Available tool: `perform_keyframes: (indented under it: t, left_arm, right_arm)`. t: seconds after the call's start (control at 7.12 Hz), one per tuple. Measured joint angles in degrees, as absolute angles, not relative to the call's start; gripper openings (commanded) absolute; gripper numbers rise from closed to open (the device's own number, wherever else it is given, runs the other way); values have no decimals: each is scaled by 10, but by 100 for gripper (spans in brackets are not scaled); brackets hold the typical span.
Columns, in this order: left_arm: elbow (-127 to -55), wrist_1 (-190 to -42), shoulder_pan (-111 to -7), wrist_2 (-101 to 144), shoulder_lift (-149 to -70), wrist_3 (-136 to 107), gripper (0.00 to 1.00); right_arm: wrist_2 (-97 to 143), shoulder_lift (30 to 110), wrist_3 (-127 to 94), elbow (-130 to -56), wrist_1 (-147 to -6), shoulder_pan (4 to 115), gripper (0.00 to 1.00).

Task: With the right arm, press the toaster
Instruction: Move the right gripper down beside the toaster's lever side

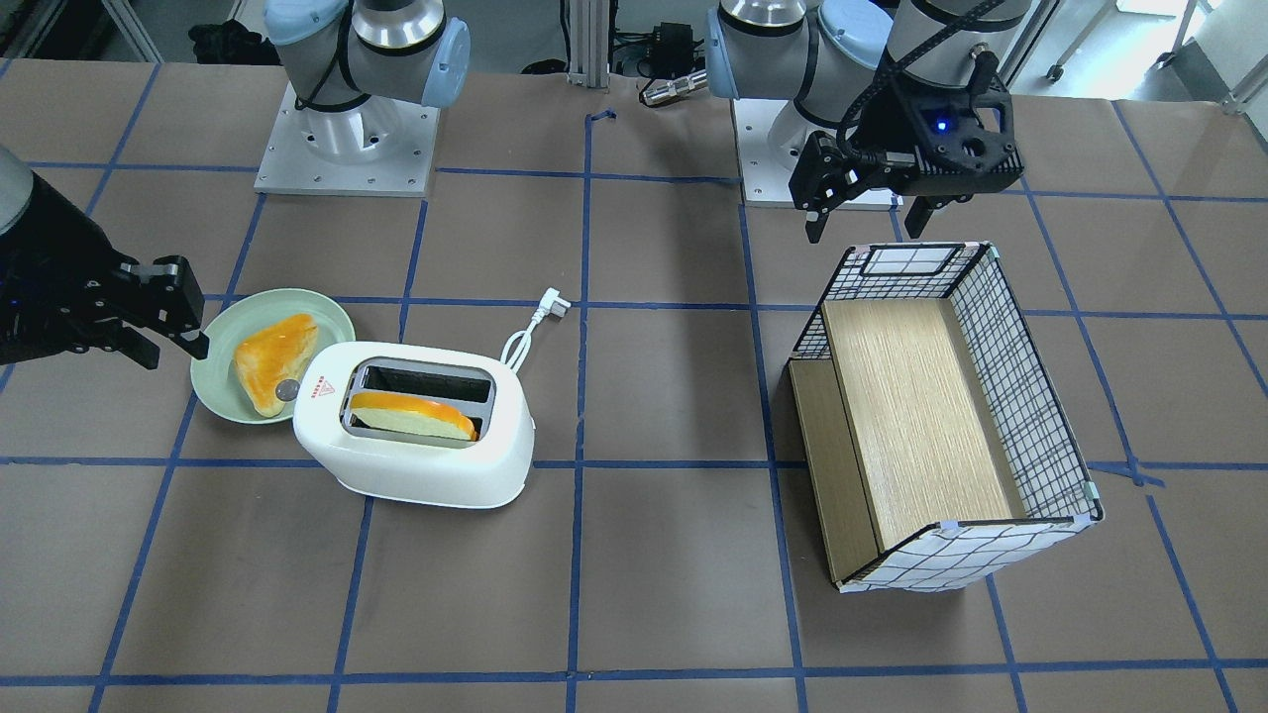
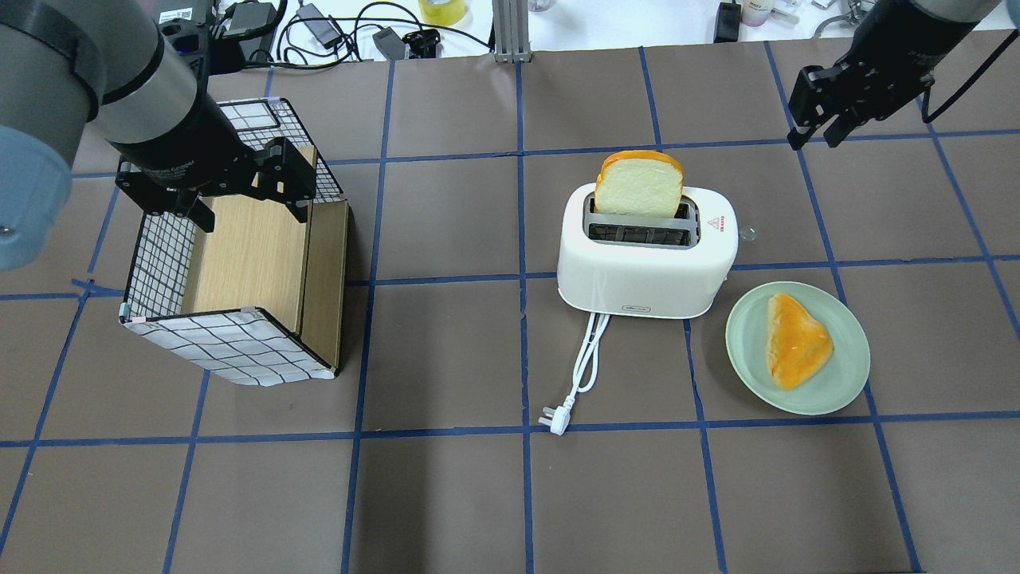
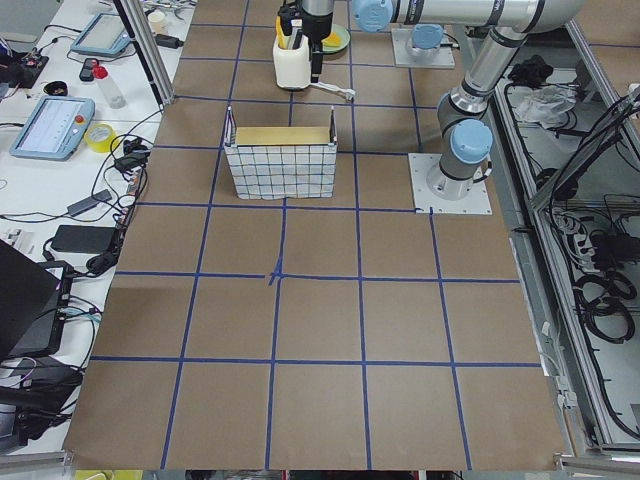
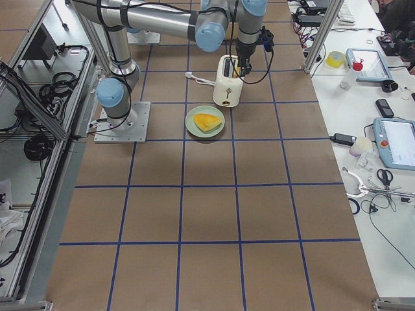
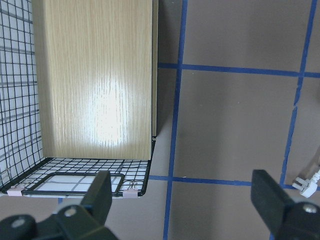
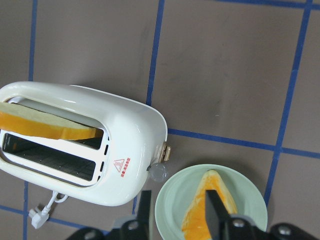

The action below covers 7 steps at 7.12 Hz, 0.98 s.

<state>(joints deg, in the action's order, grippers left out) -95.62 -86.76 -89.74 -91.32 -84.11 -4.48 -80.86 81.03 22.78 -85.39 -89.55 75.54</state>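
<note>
Out past the toaster (image 2: pixel 645 271) on the counter (image 2: pixel 446 494), hovers with right claw (image 2: pixel 813 142) parted and empty, arm cut off by the frame edge, toaster just beside the green plate (image 2: pixel 749 359), its lever (image 6: pixel 167 153) tiny and hard to read, left claw (image 5: pixel 181 175) spread wide over the basket (image 2: pixel 159 263).

R gripper (image 6: pixel 179 202) body beyond btm edge

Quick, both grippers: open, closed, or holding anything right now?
Left gripper: open, holding nothing.
Right gripper: open, holding nothing.
</note>
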Motion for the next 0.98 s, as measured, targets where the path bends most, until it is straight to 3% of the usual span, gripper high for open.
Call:
perform_keyframes:
  t: [0.98]
  left_arm:
    - [-956, -867, -897, -913, -841, -45, 100]
  right_arm:
    - [-690, 782, 201, -910, -798, 696, 0]
